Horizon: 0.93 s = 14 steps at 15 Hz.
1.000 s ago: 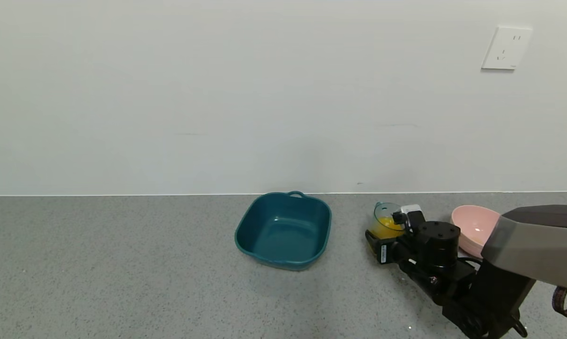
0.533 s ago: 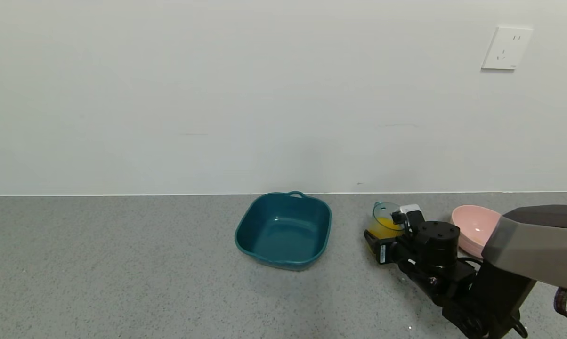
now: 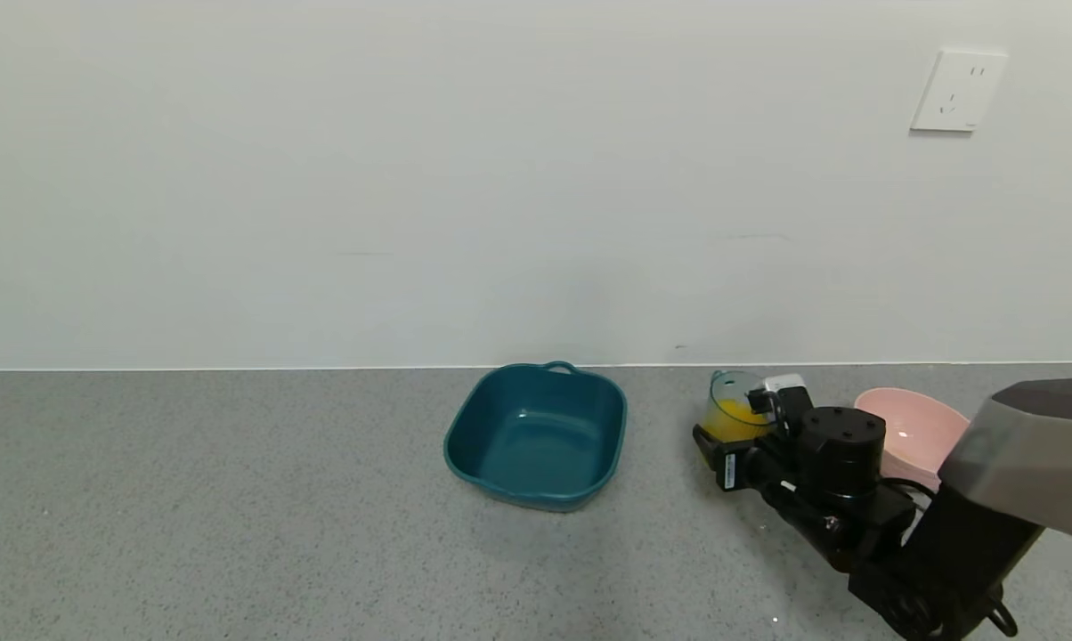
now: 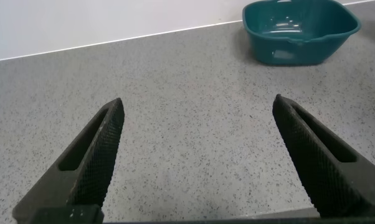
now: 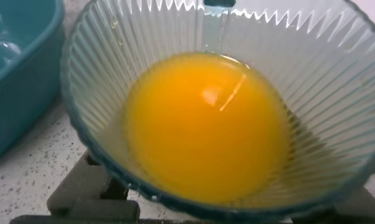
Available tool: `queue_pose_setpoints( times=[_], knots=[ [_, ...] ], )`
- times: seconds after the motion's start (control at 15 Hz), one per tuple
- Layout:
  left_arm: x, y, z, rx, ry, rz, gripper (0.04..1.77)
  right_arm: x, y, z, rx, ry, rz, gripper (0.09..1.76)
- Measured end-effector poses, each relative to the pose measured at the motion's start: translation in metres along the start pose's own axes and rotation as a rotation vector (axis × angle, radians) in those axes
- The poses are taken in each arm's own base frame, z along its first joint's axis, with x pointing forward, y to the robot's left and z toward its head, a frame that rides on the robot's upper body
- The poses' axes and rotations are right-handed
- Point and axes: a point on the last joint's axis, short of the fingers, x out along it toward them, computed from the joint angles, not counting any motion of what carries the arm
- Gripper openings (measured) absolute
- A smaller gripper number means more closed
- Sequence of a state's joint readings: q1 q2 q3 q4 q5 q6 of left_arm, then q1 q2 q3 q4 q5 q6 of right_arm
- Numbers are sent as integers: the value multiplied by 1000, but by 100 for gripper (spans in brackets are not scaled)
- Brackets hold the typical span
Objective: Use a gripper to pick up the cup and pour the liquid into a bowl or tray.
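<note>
Cup (image 3: 730,402) of orange liquid (image 5: 206,124) within right hand's (image 3: 750,427) grip

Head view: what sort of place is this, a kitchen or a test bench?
Probably a staged test bench: a speckled grey counter against a bare white wall with one socket, holding only a few plastic dishes.

plain white wall (image 3: 411,178) with a white socket (image 3: 957,91) behind a speckled grey counter (image 3: 233,516), evenly lit.
</note>
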<state>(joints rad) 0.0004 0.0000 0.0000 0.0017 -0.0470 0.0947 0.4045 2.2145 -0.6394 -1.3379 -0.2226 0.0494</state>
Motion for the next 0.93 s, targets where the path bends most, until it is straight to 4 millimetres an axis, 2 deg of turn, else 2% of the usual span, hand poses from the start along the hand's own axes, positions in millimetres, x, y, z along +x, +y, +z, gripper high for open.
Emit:
queue_pose_setpoints(
  times=[0.47, 0.93],
  knots=[
    [0, 0, 0, 0, 0, 0, 172, -24, -8, 35, -3, 21, 6, 135],
    [0, 0, 0, 0, 0, 0, 172, -47, -43, 70, 0, -7, -27, 135]
  ],
)
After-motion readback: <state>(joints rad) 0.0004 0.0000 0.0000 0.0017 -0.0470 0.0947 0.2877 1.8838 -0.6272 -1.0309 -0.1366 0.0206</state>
